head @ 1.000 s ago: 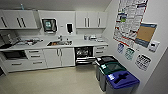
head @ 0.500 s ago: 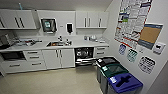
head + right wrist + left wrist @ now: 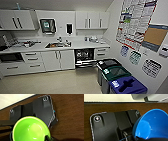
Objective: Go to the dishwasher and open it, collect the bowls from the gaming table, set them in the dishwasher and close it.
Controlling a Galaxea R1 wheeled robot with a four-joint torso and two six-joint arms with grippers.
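1. Fingers on my left side are hard to make out, so I cannot tell how far apart they stand; a blue bowl (image 3: 152,124) sits large at my left wrist, hollow side showing, over a brown wood-grain surface (image 3: 109,107).
2. On my right side I cannot tell the spread either; a green bowl (image 3: 31,129) sits close at that wrist, hollow side facing the camera, over the same wood grain.
3. From my head, the dishwasher (image 3: 84,58) is ahead under the white surface (image 3: 82,45), its door down and dark racks showing, just right of the white cabinet doors (image 3: 58,60).
4. Three bins (image 3: 120,80), black, green and blue, stand along the right wall below the posters (image 3: 136,21).
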